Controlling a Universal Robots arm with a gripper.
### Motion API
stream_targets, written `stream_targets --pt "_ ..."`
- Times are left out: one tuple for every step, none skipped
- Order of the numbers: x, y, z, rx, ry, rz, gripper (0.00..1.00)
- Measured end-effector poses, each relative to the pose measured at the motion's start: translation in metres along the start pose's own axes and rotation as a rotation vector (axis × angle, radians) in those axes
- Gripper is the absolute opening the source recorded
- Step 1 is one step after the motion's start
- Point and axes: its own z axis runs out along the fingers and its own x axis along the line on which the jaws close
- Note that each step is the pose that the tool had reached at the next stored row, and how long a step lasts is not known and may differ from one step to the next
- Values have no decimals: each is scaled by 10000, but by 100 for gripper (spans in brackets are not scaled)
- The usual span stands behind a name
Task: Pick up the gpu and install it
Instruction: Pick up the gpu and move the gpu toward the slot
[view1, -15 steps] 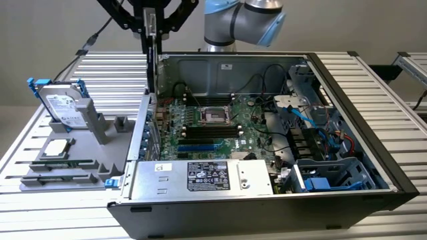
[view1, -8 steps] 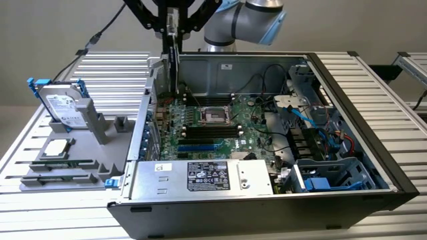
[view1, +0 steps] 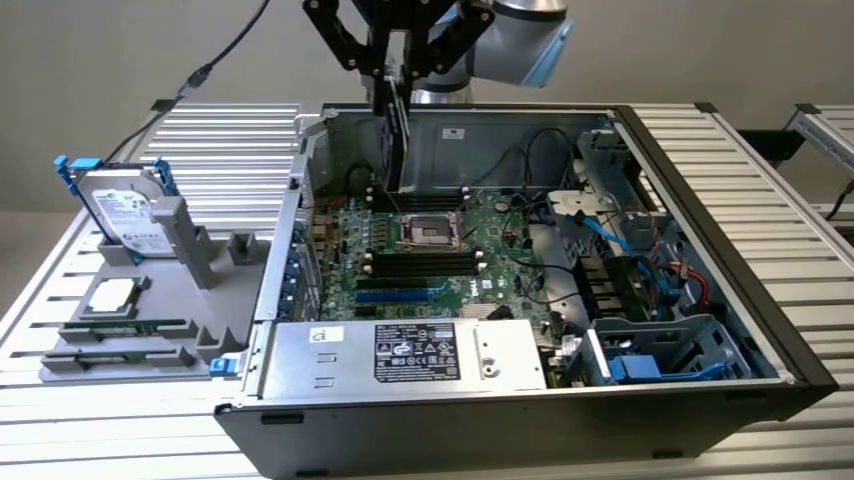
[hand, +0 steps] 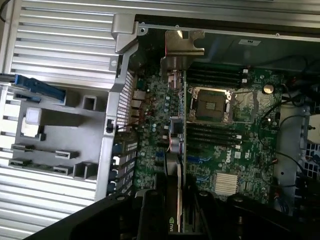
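gpu (view1: 395, 140) up in the gripper (view1: 394, 80) in the exterior view, pinched near its top edge, hanging upright and edge-on to the camera. Dangles above the open computer case (view1: 747, 290), close to the back wall, right over the motherboard (view1: 350, 270) and near the CPU socket (view1: 427, 232). The bottom edge doesn't touch the board. Off to the exterior view's left, grey parts tray (view1: 187, 345) on the slatted table (view1: 200, 140), hard drive (view1: 123, 215) with blue rails standing in it, well apart from the card.

Wrist view next, looking down along the card. Thin and edge-on between the black fingers (hand: 150, 215), jaws drawn in narrow and clamped on it, silver end bracket (hand: 184, 42) out at the far end by the case's rear wall. Green board underneath, socket and black memory slots (hand: 212, 132) just beside the card's line. Same grey tray outside the case wall
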Motion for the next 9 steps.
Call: stream_targets --pt "-47 2 14 1 0 0 27" --pt "-94 2 28 1 0 2 27" --pt "-138 2 42 0 0 4 27" --pt "-177 3 56 0 0 10 27" --pt "-210 4 72 -1 0 18 27" --pt "-232 8 89 -2 -1 28 27" --pt "-245 18 107 -4 -2 39 27" --pt "-253 28 127 -4 -4 55 27" --pt "-259 35 145 -7 -7 73 27"
